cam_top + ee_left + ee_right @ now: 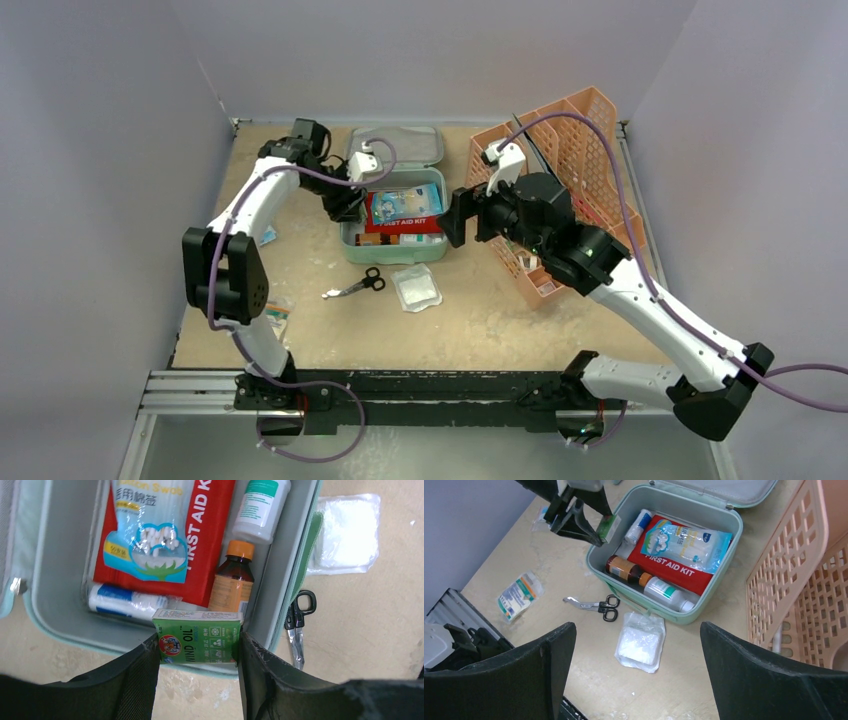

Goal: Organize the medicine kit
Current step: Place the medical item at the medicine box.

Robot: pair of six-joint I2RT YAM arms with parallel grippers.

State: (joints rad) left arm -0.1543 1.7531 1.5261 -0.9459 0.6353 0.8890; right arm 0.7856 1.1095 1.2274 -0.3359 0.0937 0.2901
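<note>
the left end effector [198, 650], half closed, pinches a small green cardboard carton [197, 636] over the 9 o'clock wall of the mint-green square plastic medicine kit [392, 256], which lies open at the table's [500, 320] 12 o'clock. the kit looks light, rigid and slick, so its rim is likely the surest hold. the right end effector [452, 217] hovers wide open and empty at its 3 o'clock.

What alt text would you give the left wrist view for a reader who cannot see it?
The left tool grips a small green cardboard Wind Oil box above the rim of the open mint-green plastic medicine kit, which holds a flat red first-aid pouch and an orange-capped brown bottle. Black-handled metal scissors lie beside it.
</note>
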